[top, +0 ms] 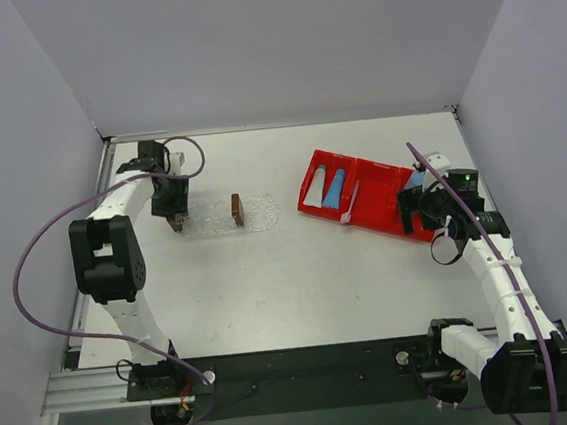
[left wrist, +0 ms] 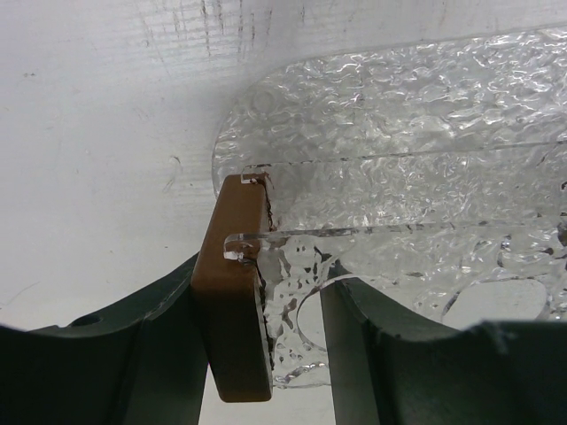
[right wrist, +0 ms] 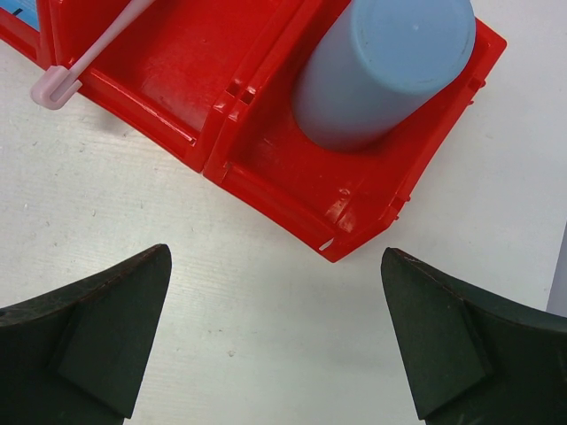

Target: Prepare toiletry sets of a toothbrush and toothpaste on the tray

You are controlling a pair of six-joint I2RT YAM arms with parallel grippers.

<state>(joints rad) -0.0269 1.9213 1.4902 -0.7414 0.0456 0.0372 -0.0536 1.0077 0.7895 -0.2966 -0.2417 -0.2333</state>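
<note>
The clear bumpy tray (top: 256, 215) lies left of the table's centre, with one brown block (top: 237, 209) across it. My left gripper (top: 176, 221) is at the tray's left end. In the left wrist view my left gripper (left wrist: 261, 292) is shut on the tray (left wrist: 416, 177) there, its jaws pressing a second brown block (left wrist: 232, 292) and the clear end wall. The toothbrush (right wrist: 89, 55) leans over the red bin's rim. A blue toothpaste tube (top: 333, 188) and a white one (top: 314, 191) lie in the bin. My right gripper (right wrist: 275, 257) stands open and empty over bare table beside the bin's corner.
The red two-compartment bin (top: 384, 208) sits at the right, and a round blue cup (right wrist: 381, 66) stands in its right compartment. My right gripper (top: 407, 213) hovers at the bin's near right corner. Grey walls close off the left, back and right sides.
</note>
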